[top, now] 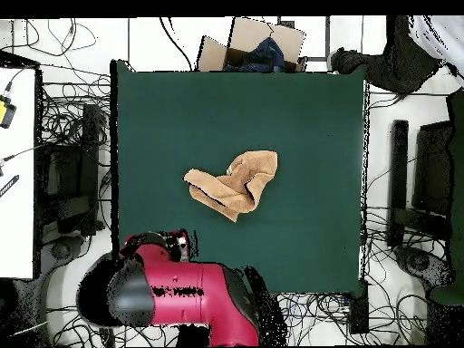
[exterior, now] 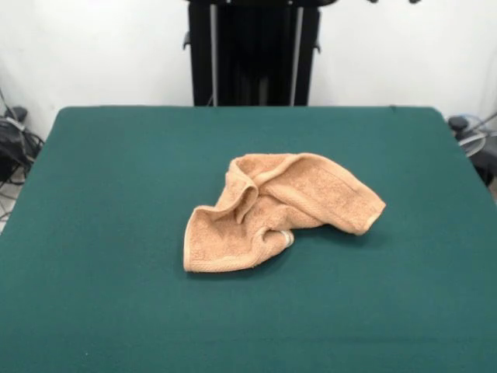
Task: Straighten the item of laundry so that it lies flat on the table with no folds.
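Observation:
The peach-orange towel (exterior: 279, 210) lies crumpled near the middle of the dark green table (exterior: 116, 194). Several folds overlap and one corner is spread flat toward the front left. From overhead the towel (top: 234, 184) is a bunched, bent shape at the table's (top: 163, 118) centre. The red arm (top: 190, 294) is drawn back past the table's bottom edge. Its gripper (top: 178, 243) sits at that edge, well apart from the towel. Only dark tips (exterior: 394, 1) show at the top edge of the front view. Nothing is held.
The black pedestal (exterior: 252, 50) stands behind the table's far side. A cardboard box (top: 258, 45) with dark cloth inside sits beyond the table's top edge in the overhead view. Cables (top: 63, 136) cover the floor around the table.

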`<move>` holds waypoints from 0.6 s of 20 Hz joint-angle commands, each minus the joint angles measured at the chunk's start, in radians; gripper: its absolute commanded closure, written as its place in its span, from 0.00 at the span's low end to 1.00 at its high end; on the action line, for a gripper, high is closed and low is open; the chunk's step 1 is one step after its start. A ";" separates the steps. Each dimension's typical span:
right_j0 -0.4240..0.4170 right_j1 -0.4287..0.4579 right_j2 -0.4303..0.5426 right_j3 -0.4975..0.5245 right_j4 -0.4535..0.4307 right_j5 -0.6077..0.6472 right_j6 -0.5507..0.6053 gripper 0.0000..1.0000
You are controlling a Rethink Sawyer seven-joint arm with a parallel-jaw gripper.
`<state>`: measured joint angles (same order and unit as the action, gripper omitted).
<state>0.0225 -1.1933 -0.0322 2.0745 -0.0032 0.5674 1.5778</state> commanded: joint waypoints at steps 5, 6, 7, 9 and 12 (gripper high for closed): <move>-0.082 0.153 -0.015 -0.052 0.028 -0.009 0.199 0.00; -0.101 0.171 -0.004 -0.052 0.028 -0.035 0.184 0.00; -0.109 0.180 0.000 -0.053 0.025 -0.043 0.178 0.00; -0.137 0.202 0.021 -0.048 0.025 -0.078 0.159 0.00; -0.162 0.220 0.040 -0.048 0.038 -0.109 0.161 0.00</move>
<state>-0.0900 -1.0871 -0.0418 2.0113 -0.0012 0.5466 1.5778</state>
